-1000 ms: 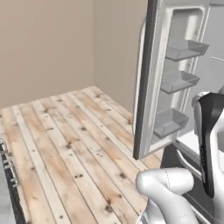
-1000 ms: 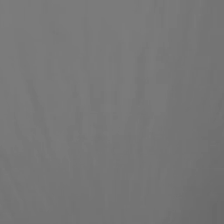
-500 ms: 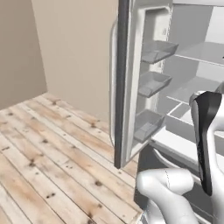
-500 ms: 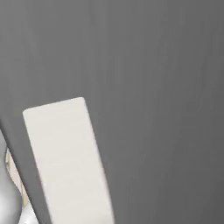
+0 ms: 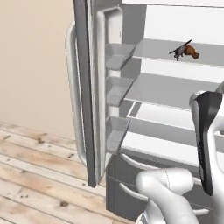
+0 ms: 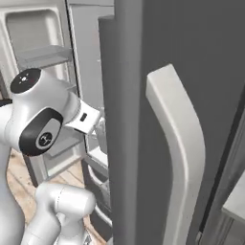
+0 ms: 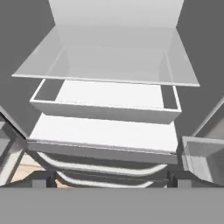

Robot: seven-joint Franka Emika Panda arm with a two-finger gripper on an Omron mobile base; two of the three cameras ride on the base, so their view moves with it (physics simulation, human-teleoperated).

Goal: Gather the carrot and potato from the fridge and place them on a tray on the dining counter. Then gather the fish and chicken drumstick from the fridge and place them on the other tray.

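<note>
A small brown roasted chicken drumstick (image 5: 191, 51) lies on its side on an upper pale grey shelf inside the open fridge (image 5: 175, 83). Touching its left end is a small dark grey fish (image 5: 178, 51), its tail tilted upward

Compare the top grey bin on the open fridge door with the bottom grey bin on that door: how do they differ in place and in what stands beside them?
The top grey door bin hangs level with the shelf bearing the brown chicken drumstick; the bottom grey door bin hangs level with the lowest white shelf. The top bin looks wider and sits further up the door. Both are grey, translucent and look empty.
</note>
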